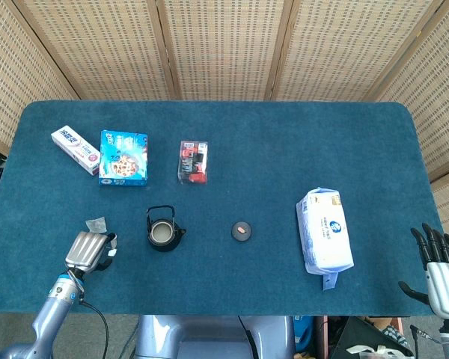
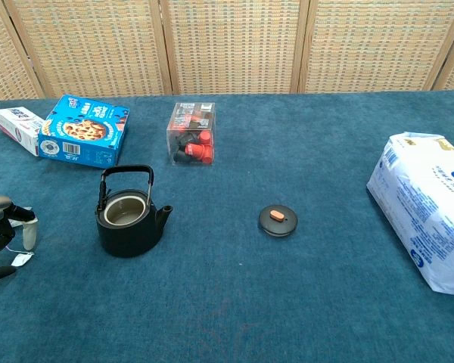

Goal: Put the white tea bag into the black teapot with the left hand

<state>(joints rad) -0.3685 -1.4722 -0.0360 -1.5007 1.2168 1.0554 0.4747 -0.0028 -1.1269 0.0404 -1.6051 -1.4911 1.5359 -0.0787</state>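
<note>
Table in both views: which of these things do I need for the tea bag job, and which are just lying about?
Needed:
white tea bag
black teapot, lid off
left hand

Lying about:
teapot lid
blue biscuit box
white carton
clear box of red items
white packet
right hand
</note>
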